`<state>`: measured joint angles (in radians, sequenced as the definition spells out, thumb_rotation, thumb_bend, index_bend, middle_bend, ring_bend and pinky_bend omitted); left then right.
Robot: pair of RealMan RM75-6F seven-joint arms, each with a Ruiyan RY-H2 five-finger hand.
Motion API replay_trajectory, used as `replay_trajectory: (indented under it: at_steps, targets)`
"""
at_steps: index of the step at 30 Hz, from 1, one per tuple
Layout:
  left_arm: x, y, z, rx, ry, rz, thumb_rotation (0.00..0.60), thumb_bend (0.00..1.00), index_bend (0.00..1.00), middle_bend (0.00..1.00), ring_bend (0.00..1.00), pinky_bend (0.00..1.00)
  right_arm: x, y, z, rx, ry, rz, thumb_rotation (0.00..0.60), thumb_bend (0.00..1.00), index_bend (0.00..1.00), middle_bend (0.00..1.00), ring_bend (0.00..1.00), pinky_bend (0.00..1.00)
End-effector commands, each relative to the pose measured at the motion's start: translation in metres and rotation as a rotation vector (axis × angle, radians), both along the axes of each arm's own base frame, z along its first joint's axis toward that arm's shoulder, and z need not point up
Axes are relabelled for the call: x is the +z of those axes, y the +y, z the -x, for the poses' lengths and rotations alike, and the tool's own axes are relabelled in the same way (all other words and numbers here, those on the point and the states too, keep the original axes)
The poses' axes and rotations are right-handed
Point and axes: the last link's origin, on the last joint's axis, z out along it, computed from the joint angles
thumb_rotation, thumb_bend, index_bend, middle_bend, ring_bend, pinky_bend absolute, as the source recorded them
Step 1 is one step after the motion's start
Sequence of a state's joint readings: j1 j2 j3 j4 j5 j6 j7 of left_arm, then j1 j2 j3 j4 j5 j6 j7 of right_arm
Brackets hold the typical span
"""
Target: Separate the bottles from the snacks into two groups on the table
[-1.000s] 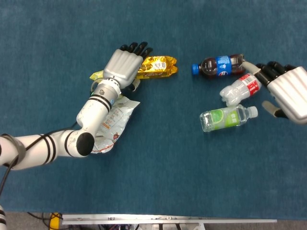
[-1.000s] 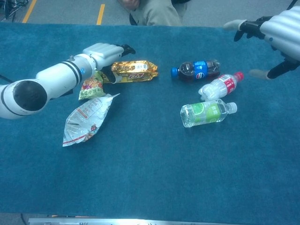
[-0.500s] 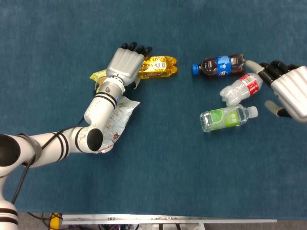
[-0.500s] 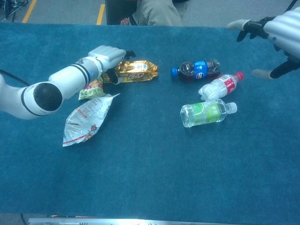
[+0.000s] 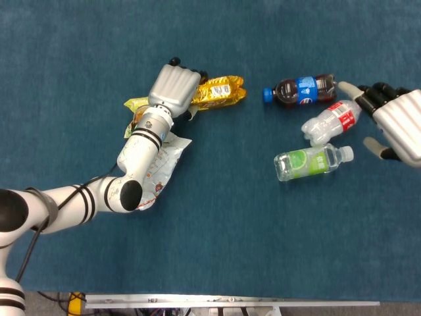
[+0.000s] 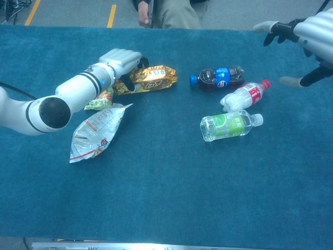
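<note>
Left hand (image 5: 173, 87) now curls over, gripping the gold snack packet (image 5: 220, 91), tilting it; the slick foil may slip free.

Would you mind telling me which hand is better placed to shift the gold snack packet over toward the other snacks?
The left hand. It already rests on the end of the gold snack packet, beside the white bag. The right hand hangs open far off by the bottles.
</note>
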<state>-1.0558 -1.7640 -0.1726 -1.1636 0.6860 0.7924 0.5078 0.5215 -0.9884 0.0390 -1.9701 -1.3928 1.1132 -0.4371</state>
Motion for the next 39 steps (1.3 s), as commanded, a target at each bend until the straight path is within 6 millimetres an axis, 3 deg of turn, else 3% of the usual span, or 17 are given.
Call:
replay_trajectory:
  at_steps: [1, 6, 14, 25, 34, 39]
  targets:
    - [0.008, -0.001, -0.002, -0.003, -0.017, -0.003, 0.600, 0.38, 0.40, 0.55, 0.35, 0.14, -0.001, 0.000, -0.001, 0.001, -0.003, -0.002, 0.600, 0.23, 0.02, 0.28, 0.27, 0.55]
    - [0.025, -0.006, -0.001, -0.021, -0.009, -0.007, 0.600, 0.38, 0.39, 0.55, 0.35, 0.14, -0.003, 0.000, -0.002, 0.004, -0.008, -0.006, 0.600, 0.23, 0.02, 0.28, 0.27, 0.55]
    - [0.069, -0.017, 0.011, -0.031, 0.009, -0.061, 0.600, 0.38, 0.38, 0.55, 0.35, 0.14, -0.005, 0.000, -0.002, 0.004, -0.011, -0.008, 0.600, 0.23, 0.02, 0.28, 0.27, 0.55]
    - [0.119, -0.045, 0.050, -0.011, 0.126, -0.086, 0.600, 0.38, 0.38, 0.55, 0.35, 0.14, -0.009, 0.002, -0.003, 0.002, -0.016, -0.016, 0.600, 0.23, 0.02, 0.28, 0.27, 0.55]
    - [0.126, -0.068, 0.082, 0.042, 0.201, -0.036, 0.600, 0.38, 0.37, 0.54, 0.35, 0.14, -0.009, 0.005, -0.001, -0.013, -0.020, -0.014, 0.600, 0.23, 0.02, 0.28, 0.27, 0.55]
    - [0.120, -0.074, 0.085, 0.058, 0.215, 0.000, 0.600, 0.38, 0.31, 0.48, 0.32, 0.14, -0.008, 0.006, -0.001, -0.015, -0.016, -0.010, 0.600, 0.23, 0.02, 0.28, 0.27, 0.55]
